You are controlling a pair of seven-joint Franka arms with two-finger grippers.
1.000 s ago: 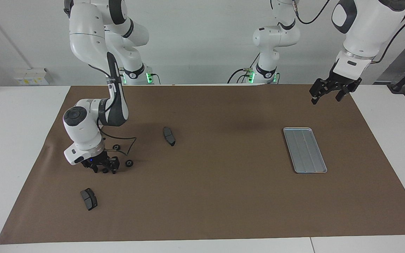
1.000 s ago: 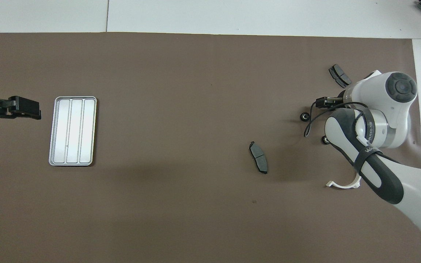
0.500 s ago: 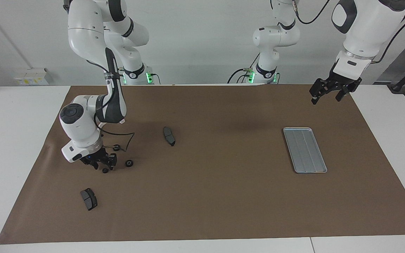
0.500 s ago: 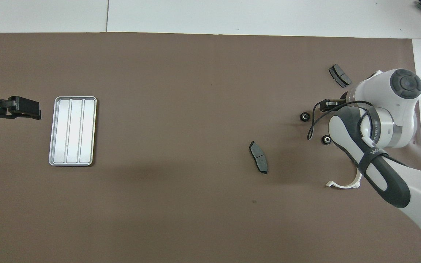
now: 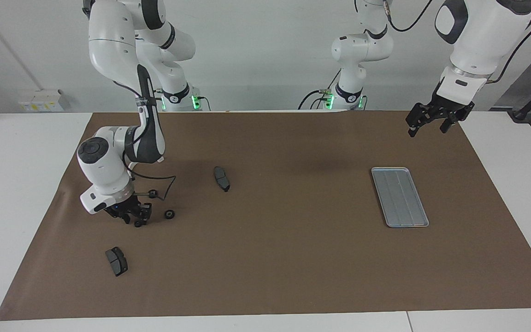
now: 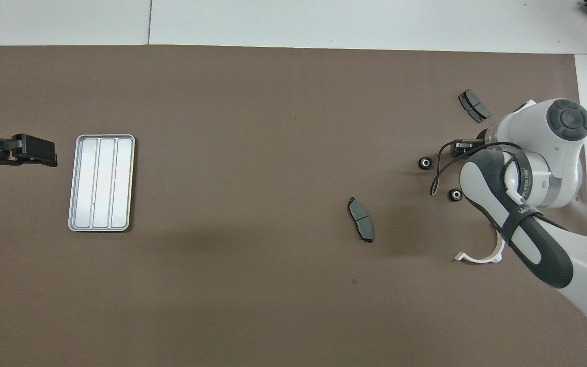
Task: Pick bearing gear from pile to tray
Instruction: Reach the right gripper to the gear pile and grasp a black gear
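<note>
right gripper (image 5: 137, 220): still low over the brown paper mat (image 5: 274, 258), as a second ago; down among the parts at the right arm's end of the bench (image 5: 16, 184).
right fingers: narrowing over the last second around a tiny black round bearing gear (image 5: 138, 224) at the tips; gear is still on the mat with them closing on it, but I can't confirm a firm grip.
pile: two more small black round gears staying put, one (image 5: 169, 214) beside the gripper toward the tray, one (image 5: 153, 193) nearer the robots. Two dark grey curved brake pads unmoved, one (image 5: 116, 261) farther from the robots, one (image 5: 221, 178) toward the bench middle. White half-ring bracket (image 6: 478, 254) partly under the arm in the overhead view.
tray: small flat silver-grey ridged metal tray (image 5: 399, 196) sitting at the left arm's end, well apart from the pile, nothing in it.
left gripper (image 5: 426, 125): waiting in the air near the mat corner, fingers wide, unchanged.
meaning: pick is still under way, carry across the bench probably comes after.
risk: small part, may be slipping out during the long traverse.
</note>
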